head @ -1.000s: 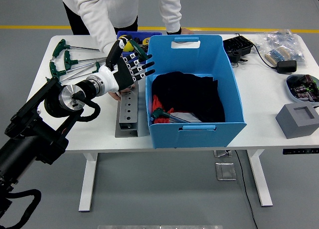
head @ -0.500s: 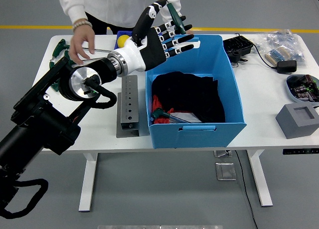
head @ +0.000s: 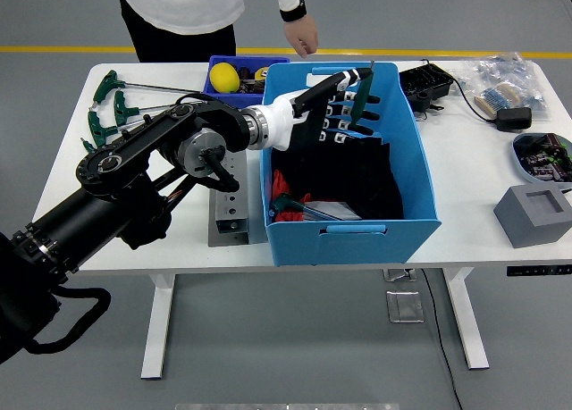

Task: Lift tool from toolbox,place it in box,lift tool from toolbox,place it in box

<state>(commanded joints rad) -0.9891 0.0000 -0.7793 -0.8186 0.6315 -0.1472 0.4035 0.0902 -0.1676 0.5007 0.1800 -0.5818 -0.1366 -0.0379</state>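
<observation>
Tool [head: 362, 96], green-handled: held in the left hand [head: 344, 106], now over the inside of the blue box [head: 420, 173], near its far wall. Half a second ago the hand was raised higher and further left, above the box's far-left corner; a second ago it was down at the grey block [head: 228, 200] beside the box. The hand has since swung right and dropped lower, palm turned toward the box's interior. Handle pinched between thumb and nearly straight fingers, tool upright between them.

Left arm [head: 134, 173]: now stretched across the table's left part, forearm lying over the grey block's far end; earlier it sat further back toward the near-left corner.

Box contents: black cloth [head: 344, 173], red bits and one green-handled tool [head: 290, 205] at the near-left inside corner, unchanged across the frames.

Toolbox [head: 234, 78], small and blue, behind the box's left corner, with a yellow item [head: 223, 74] in it, now uncovered.

T-handle tools [head: 112, 106] lie on the table's far-left part, same place as before.

Person at the far side: one hand [head: 302, 37] hangs above the table's far edge by the box; a half second ago a hand reached toward the T-handle tools, and it is withdrawn now.

Right of the box: black case [head: 426, 85], bowl [head: 541, 154], grey foam block [head: 534, 213], unmoved.
</observation>
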